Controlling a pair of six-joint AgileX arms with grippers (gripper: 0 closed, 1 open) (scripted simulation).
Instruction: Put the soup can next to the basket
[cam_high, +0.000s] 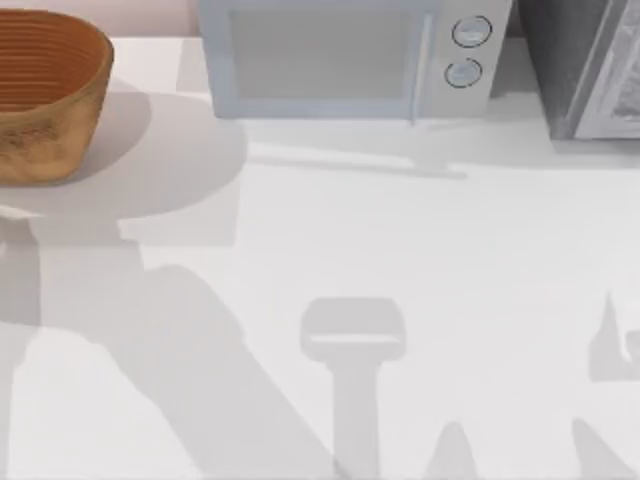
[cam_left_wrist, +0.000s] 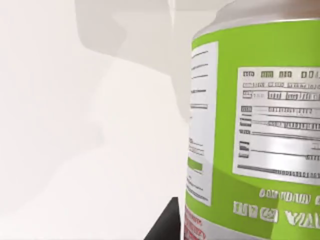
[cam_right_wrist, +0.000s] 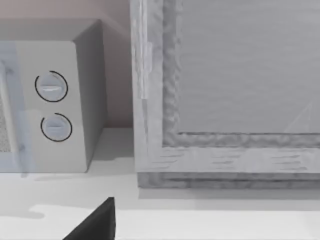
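The soup can stands very close in the left wrist view, showing a green label with a white printed panel and a silver rim. One dark fingertip of my left gripper lies against the can's side, and the can sits within the gripper's grasp. The basket, orange-brown woven wicker, stands at the table's far left back corner. In the right wrist view, one dark fingertip of my right gripper hangs over the table in front of the appliances.
A pale microwave with two round knobs stands at the back centre. A grey cabinet-like appliance stands at the back right. Arm shadows fall across the white table.
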